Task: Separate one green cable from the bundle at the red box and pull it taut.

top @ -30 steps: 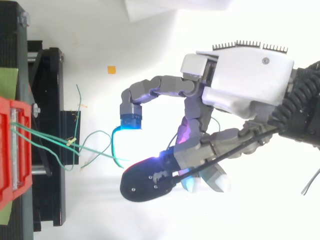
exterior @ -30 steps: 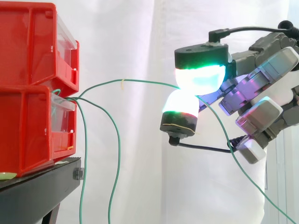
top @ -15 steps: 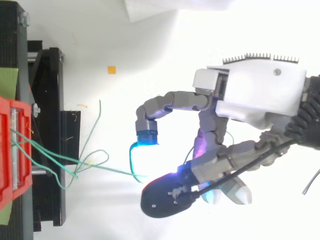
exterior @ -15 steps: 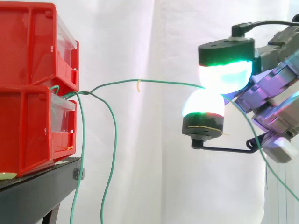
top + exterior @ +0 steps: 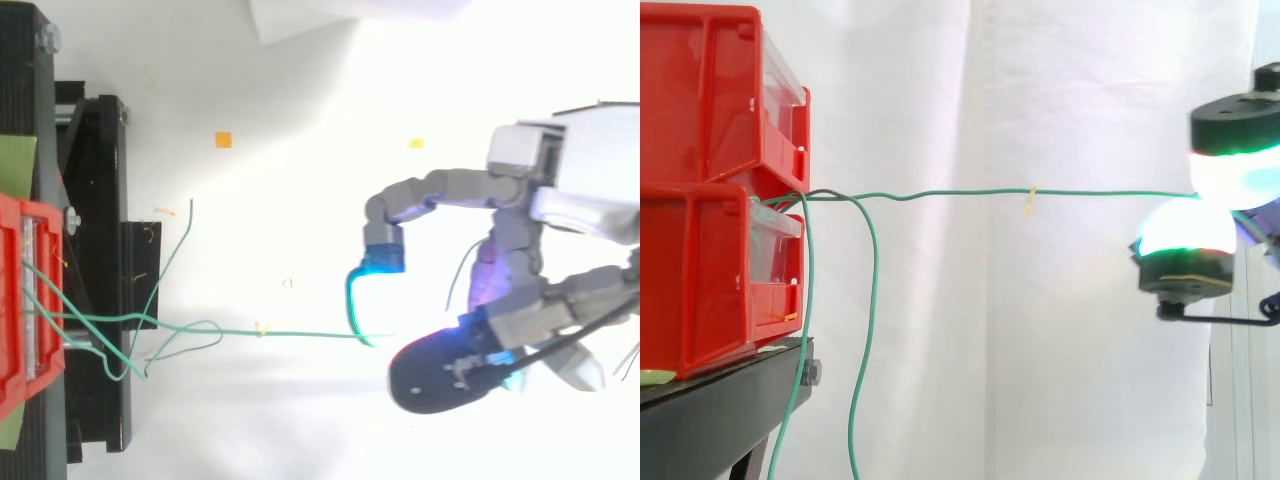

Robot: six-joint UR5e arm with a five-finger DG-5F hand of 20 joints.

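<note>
The upper bin sits on the lower bin at the left, both on the stand; the curtain hangs behind; one cable runs level from between the bins rightward to the hand, its end pinched between two fingertips; slack cables hang from the bins, just beside the stand.

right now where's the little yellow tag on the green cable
In the side view the yellow tag sits on the taut green cable, roughly midway between the red bins on the left and the hand at the right edge.
</note>
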